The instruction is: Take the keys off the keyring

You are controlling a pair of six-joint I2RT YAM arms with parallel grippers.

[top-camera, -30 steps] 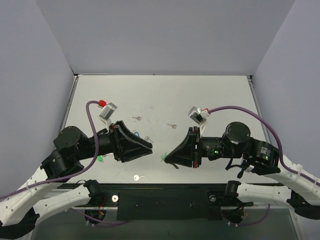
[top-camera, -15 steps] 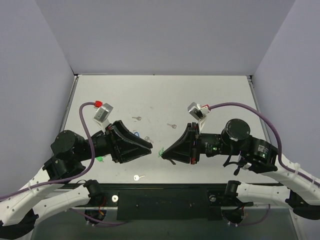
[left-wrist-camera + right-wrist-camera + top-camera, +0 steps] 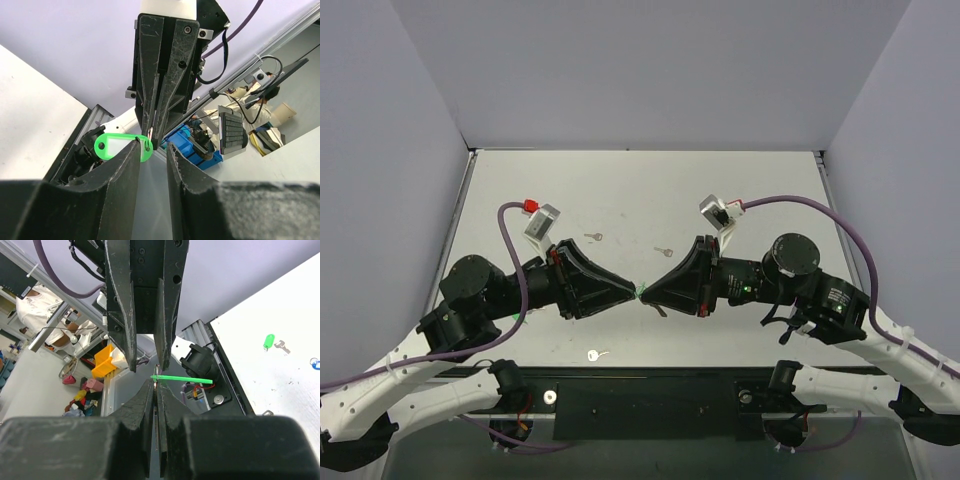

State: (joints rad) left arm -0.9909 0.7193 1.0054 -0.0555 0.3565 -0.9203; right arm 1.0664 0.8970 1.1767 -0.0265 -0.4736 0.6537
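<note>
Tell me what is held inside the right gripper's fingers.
A thin metal piece joined to the green tag, which sticks out. Whether it is key or ring is hidden by the fingers.

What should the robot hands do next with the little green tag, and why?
Probably close the left end effector on the small light-green plastic key tag. The right end effector is shut on its metal end, while the left one is open right at the tag. Holding both sides should let them pull apart.
</note>
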